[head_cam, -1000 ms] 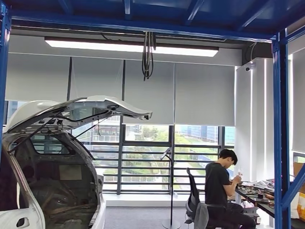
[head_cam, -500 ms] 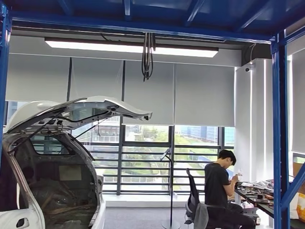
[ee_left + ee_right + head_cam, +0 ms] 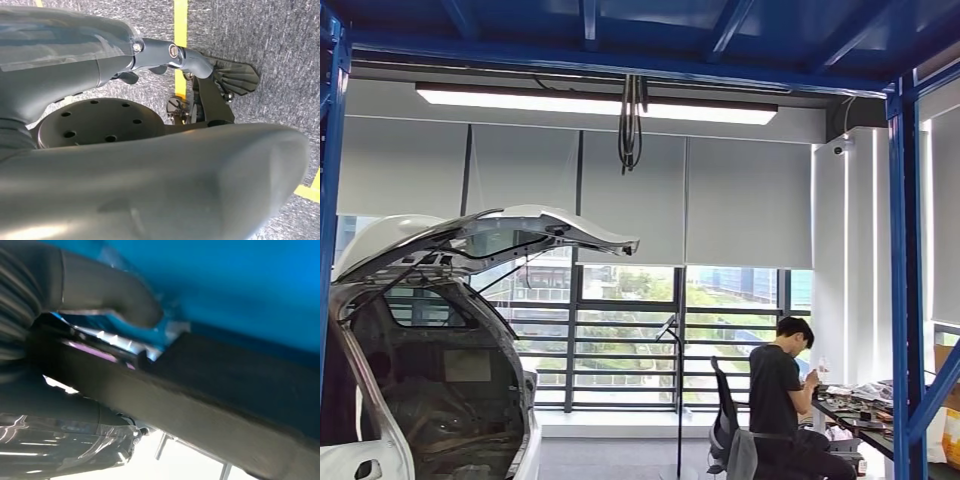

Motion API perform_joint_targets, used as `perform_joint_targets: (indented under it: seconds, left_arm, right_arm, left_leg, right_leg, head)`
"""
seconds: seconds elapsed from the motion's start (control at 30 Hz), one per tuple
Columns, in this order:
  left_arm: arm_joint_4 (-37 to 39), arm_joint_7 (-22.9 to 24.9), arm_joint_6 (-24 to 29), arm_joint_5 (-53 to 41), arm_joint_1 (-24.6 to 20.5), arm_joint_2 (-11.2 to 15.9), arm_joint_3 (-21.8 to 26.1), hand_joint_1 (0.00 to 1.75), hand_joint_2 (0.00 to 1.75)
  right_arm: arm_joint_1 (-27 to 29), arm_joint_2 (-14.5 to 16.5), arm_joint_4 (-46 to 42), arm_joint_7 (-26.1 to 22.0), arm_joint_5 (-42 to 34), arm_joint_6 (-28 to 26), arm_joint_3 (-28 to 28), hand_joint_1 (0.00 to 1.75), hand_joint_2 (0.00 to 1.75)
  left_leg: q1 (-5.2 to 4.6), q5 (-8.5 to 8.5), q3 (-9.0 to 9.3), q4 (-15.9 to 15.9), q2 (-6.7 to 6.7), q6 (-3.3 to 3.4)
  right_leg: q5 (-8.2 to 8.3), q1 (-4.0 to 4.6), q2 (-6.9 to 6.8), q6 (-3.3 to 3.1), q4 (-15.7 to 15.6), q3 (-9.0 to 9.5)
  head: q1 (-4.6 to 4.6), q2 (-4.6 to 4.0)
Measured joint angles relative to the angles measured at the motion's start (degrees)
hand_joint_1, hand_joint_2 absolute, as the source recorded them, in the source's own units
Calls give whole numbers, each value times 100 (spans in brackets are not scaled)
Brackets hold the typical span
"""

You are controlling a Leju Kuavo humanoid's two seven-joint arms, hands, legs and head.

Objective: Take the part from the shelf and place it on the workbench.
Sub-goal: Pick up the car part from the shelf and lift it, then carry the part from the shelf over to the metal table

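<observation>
In the right wrist view my right hand (image 3: 34, 400) holds a long, flat, dark part (image 3: 196, 390), with the grey thumb (image 3: 109, 290) on one side and the fingers (image 3: 75, 445) on the other. A blue shelf surface (image 3: 245, 285) lies close behind the part. In the left wrist view my left hand (image 3: 151, 180) hangs over the grey floor (image 3: 283, 45) and holds nothing, its dark fingers (image 3: 75, 55) held apart from the thumb. In the head view the blue shelf frame (image 3: 900, 250) borders the view at the top and both sides.
A white car (image 3: 433, 330) with its hatch raised stands ahead on the left. A person (image 3: 780, 400) sits on a chair at a cluttered table (image 3: 860, 415) at the right. A floor lamp (image 3: 678, 390) stands before the windows. Yellow tape (image 3: 180, 30) marks the floor.
The whole head view has shifted slightly downward in the picture, so the camera has tilted up a little. The car, the person and the table stay where they were.
</observation>
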Motion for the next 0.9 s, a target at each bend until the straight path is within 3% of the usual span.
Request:
perform_joint_targets:
  seconds: [0.27,0.4,0.67,0.9]
  left_arm:
    - [0,-232,20,-93,9,2,-9,0,0]
    - [0,-587,61,-188,32,2,-59,0,175]
    - [0,-678,161,-199,53,2,-96,0,175]
    - [0,-662,140,-201,59,5,-96,0,175]
  right_arm:
    - [187,29,-14,107,538,-243,-225,175,175]
    - [504,0,-334,219,858,-276,-499,175,175]
    - [1142,-39,-1397,208,1059,-188,-1100,175,175]
    - [1471,-51,-2852,156,701,-196,-1795,175,175]
  left_leg:
    - [1,0,3,0,0,0]
    - [1,0,5,0,0,0]
    - [1,-1,-4,0,1,-1]
    - [1,-1,-9,-3,1,-1]
  right_leg:
    - [0,1,-1,0,0,1]
    - [-1,1,-1,0,-1,3]
    - [0,1,0,0,0,-5]
    - [-1,1,0,0,0,-13]
  head:
    - [-1,0]
    - [-1,0]
    - [-1,0]
    - [-1,0]
